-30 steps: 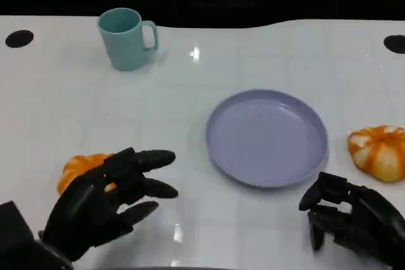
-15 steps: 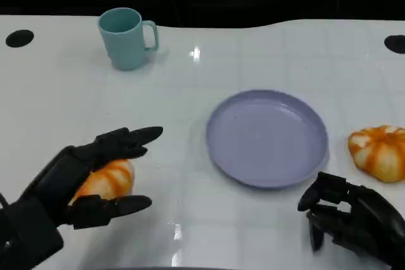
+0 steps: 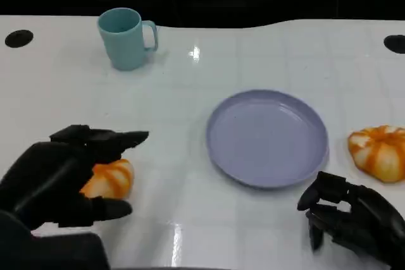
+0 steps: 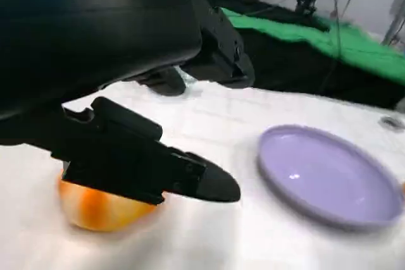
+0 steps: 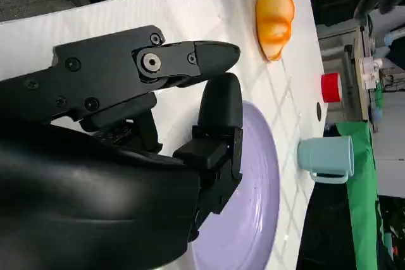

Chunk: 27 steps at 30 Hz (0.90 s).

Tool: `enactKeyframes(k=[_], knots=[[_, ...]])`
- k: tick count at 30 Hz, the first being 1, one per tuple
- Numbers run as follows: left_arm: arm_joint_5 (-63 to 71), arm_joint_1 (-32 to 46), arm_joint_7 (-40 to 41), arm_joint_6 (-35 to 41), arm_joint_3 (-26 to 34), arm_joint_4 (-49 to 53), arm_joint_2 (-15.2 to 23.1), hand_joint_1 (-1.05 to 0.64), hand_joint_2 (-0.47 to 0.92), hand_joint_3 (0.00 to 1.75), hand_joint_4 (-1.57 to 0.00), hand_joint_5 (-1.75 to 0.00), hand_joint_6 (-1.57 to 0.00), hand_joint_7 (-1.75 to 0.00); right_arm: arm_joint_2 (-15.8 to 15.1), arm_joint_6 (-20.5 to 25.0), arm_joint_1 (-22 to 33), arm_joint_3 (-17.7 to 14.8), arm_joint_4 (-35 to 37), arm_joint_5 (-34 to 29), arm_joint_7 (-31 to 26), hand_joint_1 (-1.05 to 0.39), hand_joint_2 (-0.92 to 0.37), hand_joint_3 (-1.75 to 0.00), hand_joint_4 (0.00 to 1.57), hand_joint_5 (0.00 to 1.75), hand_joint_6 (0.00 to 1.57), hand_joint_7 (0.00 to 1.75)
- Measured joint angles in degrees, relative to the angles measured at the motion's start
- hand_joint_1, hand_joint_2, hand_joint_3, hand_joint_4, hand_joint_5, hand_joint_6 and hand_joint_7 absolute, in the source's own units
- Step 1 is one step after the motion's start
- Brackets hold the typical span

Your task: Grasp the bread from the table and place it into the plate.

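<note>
An orange bread [image 3: 109,179] lies on the white table at the front left. My left hand [image 3: 63,178] is open above it, fingers stretched over its far side and thumb over the near side, with no firm grip visible. In the left wrist view a finger [image 4: 145,165] is above the bread [image 4: 98,207], which sits on the table. The lilac plate [image 3: 266,137] stands in the middle with nothing in it. A second orange bread [image 3: 378,151] lies right of the plate. My right hand [image 3: 351,219] rests at the front right, holding nothing.
A teal mug [image 3: 124,37] stands at the back left, well away from both hands. The right wrist view takes in the plate [image 5: 247,219], the mug [image 5: 326,158], the second bread [image 5: 275,23] and a small red object [image 5: 330,86] beyond the table.
My left hand has drawn back and to the left and opened wider, fingers now over the bread. The right hand, plate and mug have stayed put.
</note>
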Motion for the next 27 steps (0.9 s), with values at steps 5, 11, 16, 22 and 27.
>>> enactKeyframes(k=[5, 11, 16, 22, 27], knots=[[7.4, 0.0, -1.3, 6.2, -2.5, -4.0, 1.6, -0.55, 0.91, 0.04, -0.16, -0.10, -0.31, 0.00, 0.0, 0.8, 0.1, 0.0, -0.5, 0.3, -0.3, -0.53, -0.92, -0.26, 0.66, 1.75, 0.67, 1.38], [15.7, -2.2, -6.4, 13.3, -6.7, -5.3, 3.5, -0.53, 0.84, 0.00, -0.15, -0.06, -0.27, 0.00, 0.0, 0.6, 0.3, 0.2, -0.6, 0.2, -0.4, -0.54, -0.92, -0.26, 0.66, 1.75, 0.67, 1.39], [19.4, -5.2, -8.3, 16.6, -10.1, -4.3, 3.6, -0.50, 0.82, 0.00, -0.13, -0.04, -0.26, 0.00, -0.1, 0.6, 0.3, 0.5, -1.0, -0.2, -0.8, -0.53, -0.92, -0.26, 0.66, 1.75, 0.67, 1.39], [20.8, -8.5, -8.6, 18.2, -13.8, 1.8, 3.5, -0.47, 0.80, 0.00, -0.13, -0.03, -0.26, -0.01, -0.1, 0.7, 0.5, 0.5, -1.2, -0.1, -0.8, -0.53, -0.92, -0.25, 0.67, 1.75, 0.67, 1.39], [21.4, -10.6, -6.9, 18.6, -16.4, 6.9, 3.5, -0.48, 0.80, 0.00, -0.13, -0.02, -0.26, 0.00, -0.1, 0.6, 0.6, 0.6, -1.4, -0.2, -0.7, -0.53, -0.92, -0.26, 0.66, 1.75, 0.67, 1.38]])
